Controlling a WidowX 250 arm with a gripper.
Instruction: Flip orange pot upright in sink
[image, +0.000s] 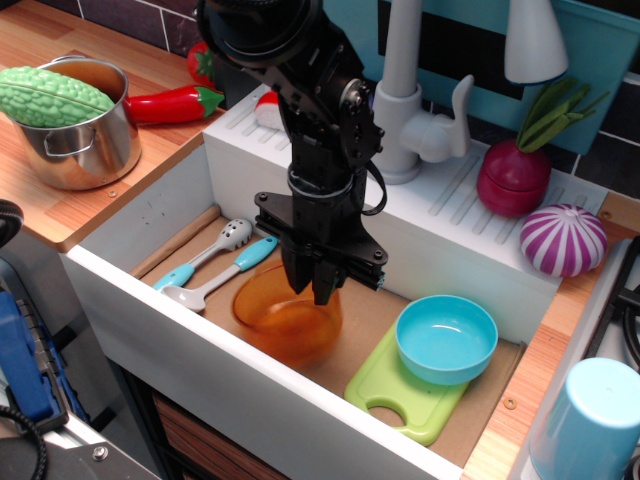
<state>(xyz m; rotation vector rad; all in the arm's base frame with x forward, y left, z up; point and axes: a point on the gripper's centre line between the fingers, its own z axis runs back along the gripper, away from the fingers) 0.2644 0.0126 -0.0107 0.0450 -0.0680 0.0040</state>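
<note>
Toy kitchen set up for robot work, not a real home kitchen. White play sink (150, 225) w/ brown board floor, grey plastic faucet (408, 100) and ridged drainboard (470, 205) moulded in. Wood-look countertop (70, 215) w/ screws showing. Props all plastic: steel pot (75, 140) holding a green bitter gourd (50, 95), red chilli (170, 103), red radish-type veg (515, 172), purple-striped onion (563, 240). In the basin: blue bowl (446, 340) on a green cutting board (400, 395), two toy utensils (215, 262). Black robot arm (310, 120) over the basin and blue clamp-like hardware (25, 370) at the table edge = lab rig.
</note>
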